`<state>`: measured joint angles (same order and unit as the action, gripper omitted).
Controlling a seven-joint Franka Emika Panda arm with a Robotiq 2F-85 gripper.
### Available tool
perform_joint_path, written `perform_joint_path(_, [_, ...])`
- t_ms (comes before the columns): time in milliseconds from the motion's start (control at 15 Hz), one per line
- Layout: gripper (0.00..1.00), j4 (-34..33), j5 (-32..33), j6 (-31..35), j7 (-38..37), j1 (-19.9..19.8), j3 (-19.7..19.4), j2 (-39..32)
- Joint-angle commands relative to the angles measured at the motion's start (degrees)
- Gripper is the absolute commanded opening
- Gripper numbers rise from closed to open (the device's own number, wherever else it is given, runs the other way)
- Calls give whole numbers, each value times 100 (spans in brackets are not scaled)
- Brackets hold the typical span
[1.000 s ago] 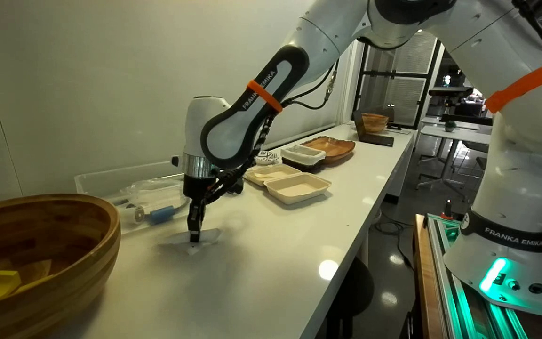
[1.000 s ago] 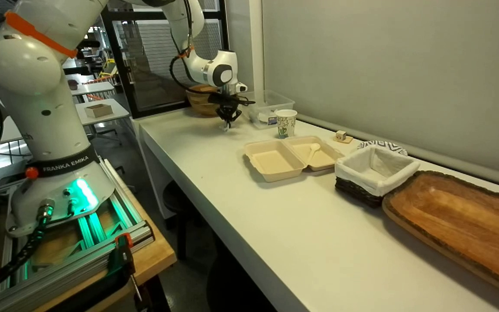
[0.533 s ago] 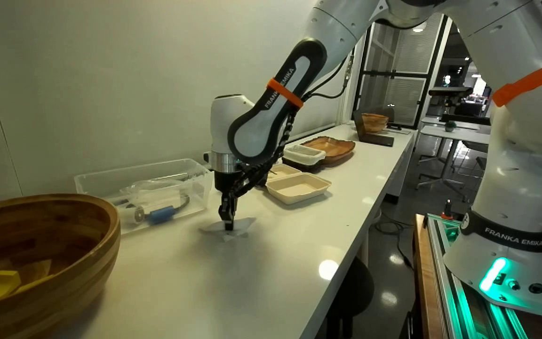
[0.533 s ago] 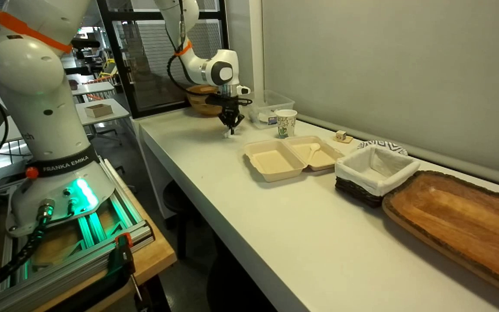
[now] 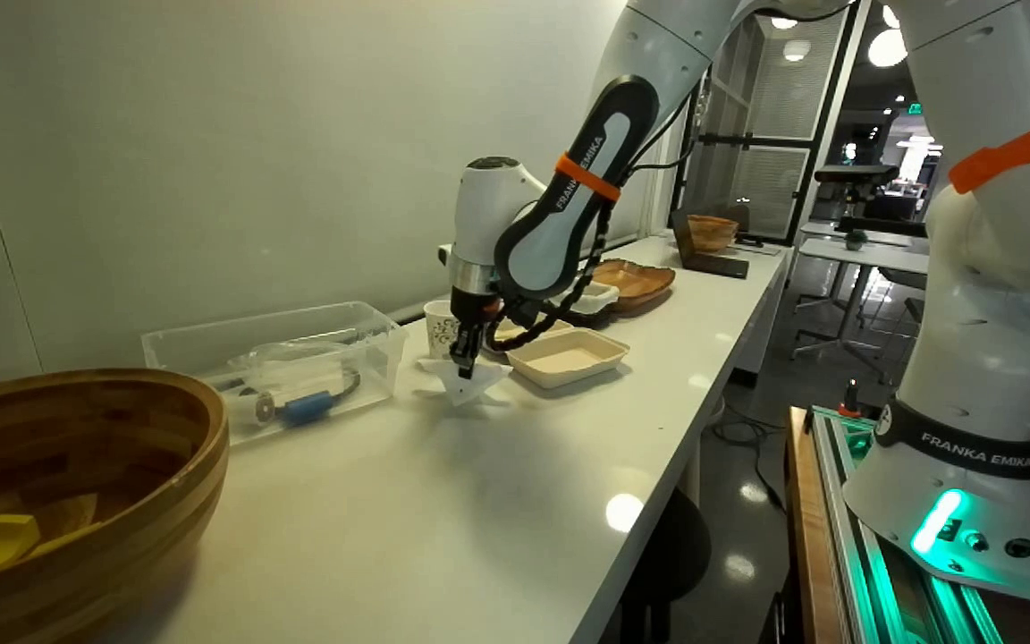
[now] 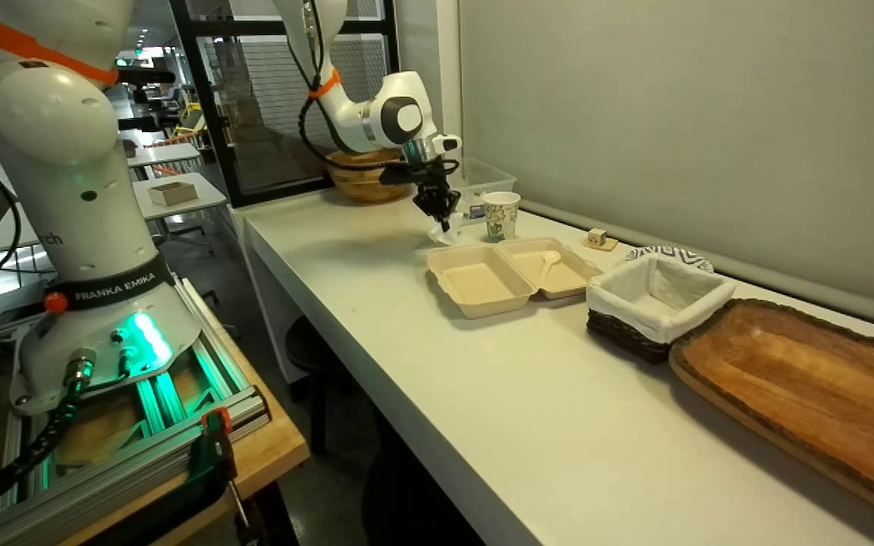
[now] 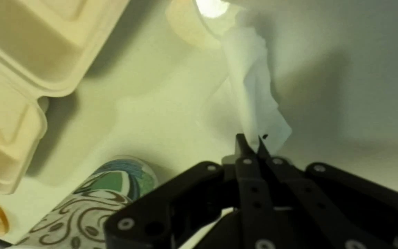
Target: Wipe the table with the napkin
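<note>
- Two changes vs half a second ago: gripper [image 7: 251,145] sits closer to the takeout container [image 5: 567,355], and it tilts instead of pointing straight down.
- The napkin [image 5: 468,391] comes along. Half a second back it looks spread low on the table [image 5: 345,519]; now it hangs in a peak and reads as raised, corners drooping. Can't tell if any corner touches down.
- State of the gripper: tips together, clamped on a fold of napkin. Wrist view shows the pinch clearly, rest of the paper trailing loose.
- Location: napkin is just beside the container, on the side facing the clear tub [image 5: 378,358]. Wrist view shows bare table between it and the container, so apart as I read it.
- A paper cup [image 6: 501,218] also stands just beside the container, near the gripper. Gap to the gripper: can't judge.
- Meaning: looks like a wiping stroke toward the container ends here, lifting before it bumps. Task is probably midway; nothing shows whether the table past the container gets wiped.
- Next move, I'd guess: set the napkin back down flat, light pressure, then sweep away from the container or route around it.
- Risks: low pass snags the container rim or tips the cup. Thin paper on a single pinch will likely bunch and drag rather than wipe flat.
</note>
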<state>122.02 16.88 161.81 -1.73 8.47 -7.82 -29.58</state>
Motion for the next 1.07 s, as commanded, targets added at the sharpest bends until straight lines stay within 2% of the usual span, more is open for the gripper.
perform_joint_path(0, [32, 277, 258, 471, -540, 311, -440, 19])
perform_joint_path(133, [47, 334, 272, 635, -659, 452, -598, 29])
perform_joint_path(267, [63, 364, 109, 599, -696, 483, -542, 157])
perform_joint_path(467, [85, 547, -415, 253, -391, 151, 170, 620])
perform_joint_path(533, [93, 629, -707, -45, -209, -40, 548, 836])
perform_joint_path(600, [99, 671, -887, -155, -213, -64, 709, 977])
perform_joint_path(867, [100, 789, -1812, -626, -122, -265, 1391, 1661])
perform_joint_path(933, [100, 750, -2566, -993, 468, -786, 2064, 1784])
perform_joint_path(1000, [100, 518, -1826, -626, -101, -222, 1393, 1394])
